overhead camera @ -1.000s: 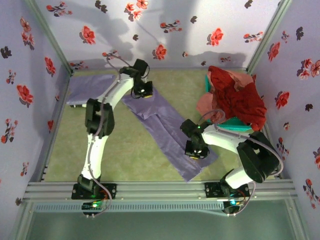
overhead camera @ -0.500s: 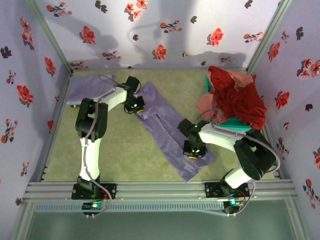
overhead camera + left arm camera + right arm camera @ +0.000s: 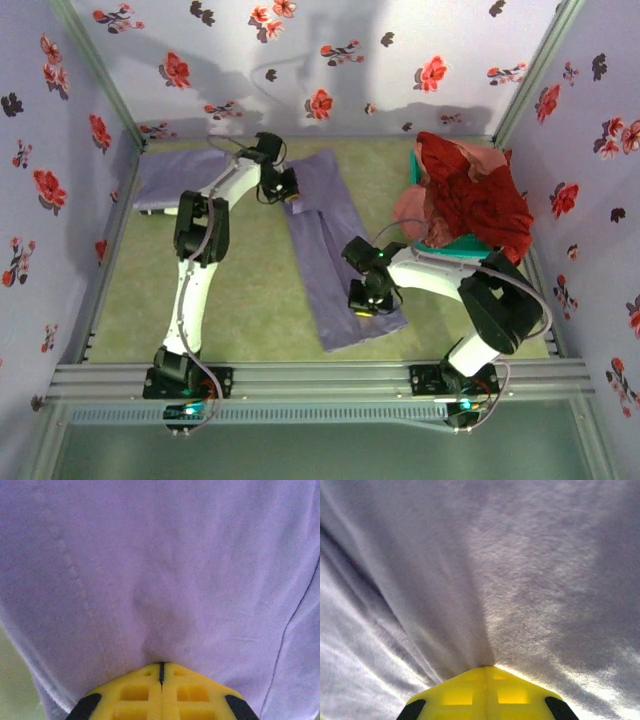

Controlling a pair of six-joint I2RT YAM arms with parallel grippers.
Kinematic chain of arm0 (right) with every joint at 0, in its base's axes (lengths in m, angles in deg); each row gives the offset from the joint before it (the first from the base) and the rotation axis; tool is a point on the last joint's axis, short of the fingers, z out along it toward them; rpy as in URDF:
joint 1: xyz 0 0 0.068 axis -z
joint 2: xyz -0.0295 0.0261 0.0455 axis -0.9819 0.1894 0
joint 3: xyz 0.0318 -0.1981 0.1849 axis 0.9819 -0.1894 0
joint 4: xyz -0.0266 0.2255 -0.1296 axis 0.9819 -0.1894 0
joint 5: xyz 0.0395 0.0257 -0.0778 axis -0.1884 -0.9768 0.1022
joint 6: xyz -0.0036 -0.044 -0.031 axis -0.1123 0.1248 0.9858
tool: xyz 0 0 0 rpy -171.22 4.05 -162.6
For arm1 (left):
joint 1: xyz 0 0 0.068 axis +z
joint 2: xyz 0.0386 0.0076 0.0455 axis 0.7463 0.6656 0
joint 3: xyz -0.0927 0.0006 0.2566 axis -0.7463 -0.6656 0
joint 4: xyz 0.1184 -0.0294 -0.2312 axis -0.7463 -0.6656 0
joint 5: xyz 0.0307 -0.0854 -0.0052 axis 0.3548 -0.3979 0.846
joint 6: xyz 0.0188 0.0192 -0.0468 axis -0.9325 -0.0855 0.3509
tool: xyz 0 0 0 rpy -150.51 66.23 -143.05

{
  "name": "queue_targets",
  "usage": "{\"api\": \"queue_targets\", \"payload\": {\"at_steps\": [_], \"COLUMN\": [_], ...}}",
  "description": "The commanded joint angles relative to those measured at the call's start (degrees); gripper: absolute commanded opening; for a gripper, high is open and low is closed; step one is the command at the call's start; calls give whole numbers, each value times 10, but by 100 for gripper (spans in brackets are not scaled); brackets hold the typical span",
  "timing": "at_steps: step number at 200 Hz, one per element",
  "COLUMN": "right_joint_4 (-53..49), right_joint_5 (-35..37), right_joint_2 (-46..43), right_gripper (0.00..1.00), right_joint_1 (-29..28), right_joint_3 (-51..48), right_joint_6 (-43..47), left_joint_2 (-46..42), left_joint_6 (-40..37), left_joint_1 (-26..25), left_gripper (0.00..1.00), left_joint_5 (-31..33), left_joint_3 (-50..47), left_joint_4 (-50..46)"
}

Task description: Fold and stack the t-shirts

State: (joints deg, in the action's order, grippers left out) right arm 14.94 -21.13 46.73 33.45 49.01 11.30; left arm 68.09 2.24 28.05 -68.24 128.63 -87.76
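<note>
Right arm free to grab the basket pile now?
Probably not yet: the right gripper is shut on the purple shirt. The pile lies close beside that arm, and the path looks clear.

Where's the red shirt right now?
In the top view, the red shirt is heaped with a pink shirt on the teal basket at the far right of the table, just beyond the right arm.

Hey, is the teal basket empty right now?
No, a red shirt and a pink shirt are heaped in the basket.
</note>
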Motion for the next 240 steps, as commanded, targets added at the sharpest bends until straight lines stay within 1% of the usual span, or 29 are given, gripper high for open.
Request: {"api": "queue_targets", "payload": {"at_steps": [1,11,22,37,59,78,100,131,157,181,218,240], "right_joint_4": [33,22,8,-7,9,11,14,33,31,28,39,6], "right_joint_5": [-40,-32,-23,-10,3,9,18,6,-7,-18,-33,-12], "right_joint_2": [10,2,-4,-14,-37,-39,-29,1,34,66,118,115], "right_gripper": [4,5,6,8,9,8,8,6,6,5,5,7], "right_joint_1": [-9,-9,-9,-9,-10,-10,-10,-12,-20,-40,-77,-87], "right_joint_3": [23,33,39,37,13,5,-2,4,24,48,94,120], "right_joint_6": [6,10,10,1,-25,-31,-42,-48,-46,-46,-51,-43], "left_joint_2": [65,62,38,-15,-89,-132,-155,-169,-167,-144,-98,-104], "left_joint_6": [-46,-45,-42,-29,-21,-13,-4,13,26,19,-14,-45], "left_joint_1": [1,-2,-2,-3,-4,-8,-24,-47,-55,-52,-34,-30], "left_gripper": [0,0,0,0,0,0,0,0,0,0,0,0], "left_joint_5": [-36,-41,-39,-27,-4,-1,0,-2,0,5,10,7], "left_joint_3": [121,146,141,91,17,-46,-112,-202,-252,-258,-207,-174], "left_joint_4": [-68,-71,-61,-33,-19,-4,17,57,92,94,54,26]}}
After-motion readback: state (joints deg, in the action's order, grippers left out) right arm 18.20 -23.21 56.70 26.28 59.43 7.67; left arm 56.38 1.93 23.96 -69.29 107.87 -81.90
